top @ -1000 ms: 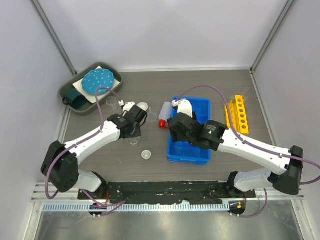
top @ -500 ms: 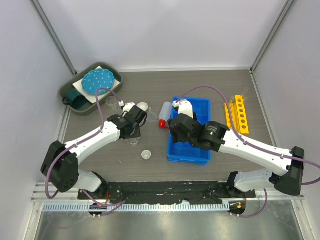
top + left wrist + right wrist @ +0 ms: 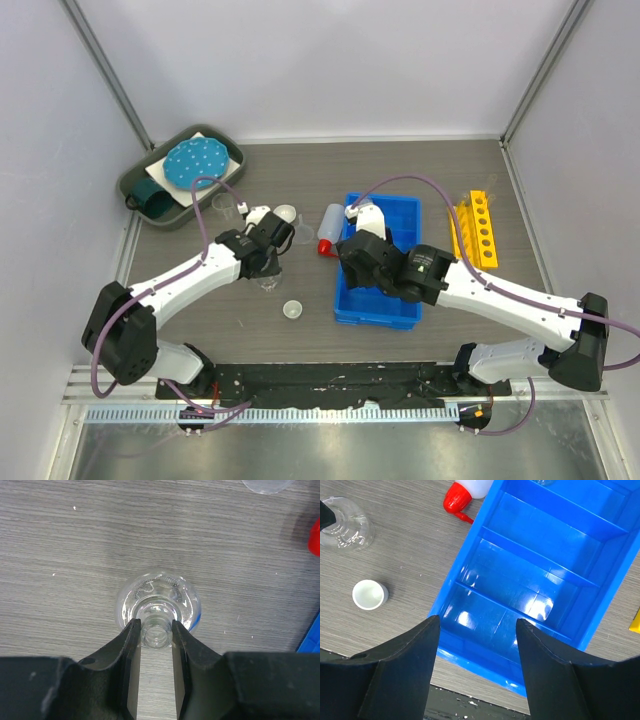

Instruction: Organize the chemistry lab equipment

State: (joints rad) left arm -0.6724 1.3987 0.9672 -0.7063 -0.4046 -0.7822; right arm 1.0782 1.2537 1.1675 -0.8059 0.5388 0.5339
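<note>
Most of the sorting looks undone: the blue divided bin (image 3: pixel 520 545) shows nearly bare compartments, while a small white dish (image 3: pixel 369 594), the red-capped bottle (image 3: pixel 462 495) and a flask (image 3: pixel 160 592) sit on the table (image 3: pixel 75 540) beside it. The left gripper (image 3: pixel 155 627) reaches down, fingers clamped on the upright flask's neck; the right gripper (image 3: pixel 476 622) hovers over the bin's near end, fingers wide apart

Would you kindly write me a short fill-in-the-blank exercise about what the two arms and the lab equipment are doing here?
1. The left gripper grips the glass flask by its ____.
2. The right gripper hangs open above the ____ divided bin.
3. The bottle lying beside that bin has a ____ cap.
Missing words: neck; blue; red.
</note>
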